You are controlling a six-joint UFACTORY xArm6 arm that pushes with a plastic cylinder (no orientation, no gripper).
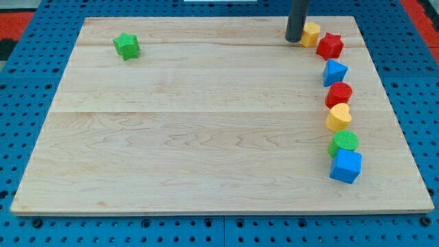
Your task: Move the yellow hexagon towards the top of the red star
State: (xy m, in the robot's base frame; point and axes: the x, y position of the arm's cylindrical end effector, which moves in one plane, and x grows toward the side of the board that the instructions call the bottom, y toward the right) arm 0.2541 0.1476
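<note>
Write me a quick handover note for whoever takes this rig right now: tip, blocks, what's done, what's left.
My tip is down on the board near the view's top edge, right against the left side of the yellow hexagon.
The yellow hexagon sits at the upper left of the red star, touching it or nearly so.
Done: the hexagon is already beside the star.
Left: probably a short nudge toward the view's right, so the hexagon ends up squarely above the star.
Watch out: the blue block lies just below the star, heading a column of blocks down the view's right side.
</note>
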